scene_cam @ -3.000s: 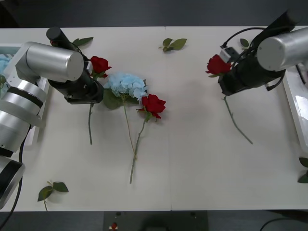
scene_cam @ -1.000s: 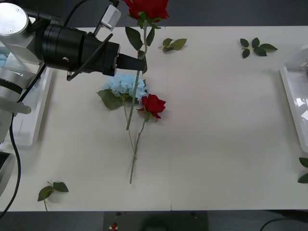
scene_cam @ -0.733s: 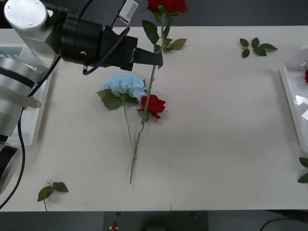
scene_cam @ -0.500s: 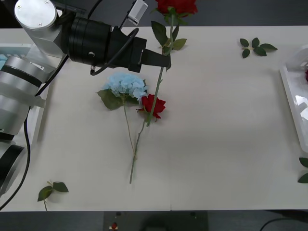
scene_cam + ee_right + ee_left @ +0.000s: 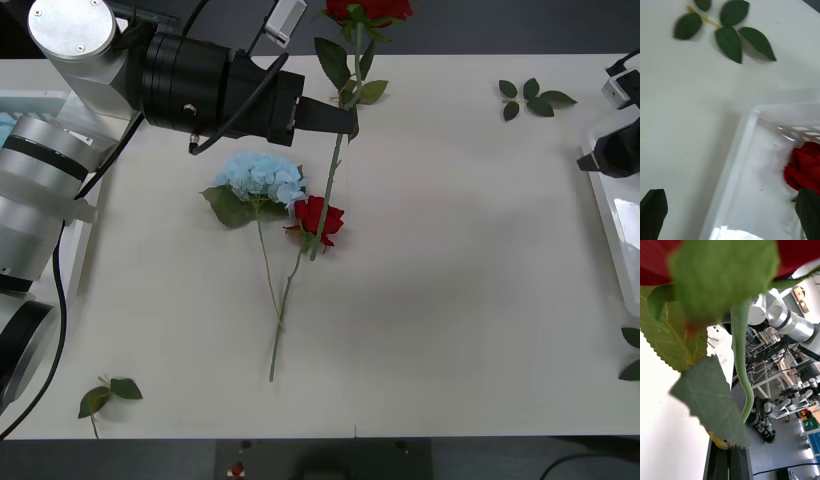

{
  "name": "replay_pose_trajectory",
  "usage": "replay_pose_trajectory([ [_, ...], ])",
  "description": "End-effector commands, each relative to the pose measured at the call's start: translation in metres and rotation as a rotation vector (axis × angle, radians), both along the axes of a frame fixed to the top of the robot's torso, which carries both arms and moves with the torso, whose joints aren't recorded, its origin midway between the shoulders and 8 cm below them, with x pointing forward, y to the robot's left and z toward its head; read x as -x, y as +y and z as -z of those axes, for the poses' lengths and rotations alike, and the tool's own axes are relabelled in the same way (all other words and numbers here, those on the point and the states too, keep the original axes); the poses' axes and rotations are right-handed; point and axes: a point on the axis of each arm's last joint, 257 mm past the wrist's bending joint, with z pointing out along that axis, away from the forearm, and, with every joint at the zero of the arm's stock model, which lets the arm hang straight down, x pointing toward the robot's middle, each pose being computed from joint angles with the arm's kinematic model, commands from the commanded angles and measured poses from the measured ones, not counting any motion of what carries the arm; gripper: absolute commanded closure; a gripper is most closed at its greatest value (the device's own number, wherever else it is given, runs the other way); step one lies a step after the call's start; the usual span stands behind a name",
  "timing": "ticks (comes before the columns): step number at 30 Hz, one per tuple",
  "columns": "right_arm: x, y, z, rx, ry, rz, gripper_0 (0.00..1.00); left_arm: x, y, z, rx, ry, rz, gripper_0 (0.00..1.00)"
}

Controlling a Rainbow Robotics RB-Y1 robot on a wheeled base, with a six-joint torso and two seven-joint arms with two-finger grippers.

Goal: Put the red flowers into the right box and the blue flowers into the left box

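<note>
Red flowers (image 5: 319,218) (green-stemmed), pale blue flowers (image 5: 262,178).

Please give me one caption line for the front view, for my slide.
Left claw holds a long-stemmed red rose above the white table; a pale-blue hydrangea cluster lies below.

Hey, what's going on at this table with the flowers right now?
The robot is sorting artificial flowers into boxes. Its left gripper is shut on the stem of a red rose, held up over the table's far side. One blue flower and another red rose lie on the table. The right gripper is open over the right box, where a red rose already lies.
</note>
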Motion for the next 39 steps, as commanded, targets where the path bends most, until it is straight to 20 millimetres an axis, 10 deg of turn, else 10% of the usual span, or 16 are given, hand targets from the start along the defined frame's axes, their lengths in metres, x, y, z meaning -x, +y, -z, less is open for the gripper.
replay_pose_trajectory([
  [1,0.010,0.031,-0.030,-0.100,-0.020,-0.077,0.00,0.006,-0.007,-0.026,0.011,-0.095,0.039,1.00],
  [19,0.153,0.276,-0.075,-0.979,0.009,-0.450,0.00,0.006,-0.007,-0.026,0.011,-0.095,0.039,1.00],
  [39,0.222,0.407,-0.087,-1.198,-0.100,-0.799,0.00,0.006,-0.007,-0.026,0.011,-0.095,0.039,1.00],
])
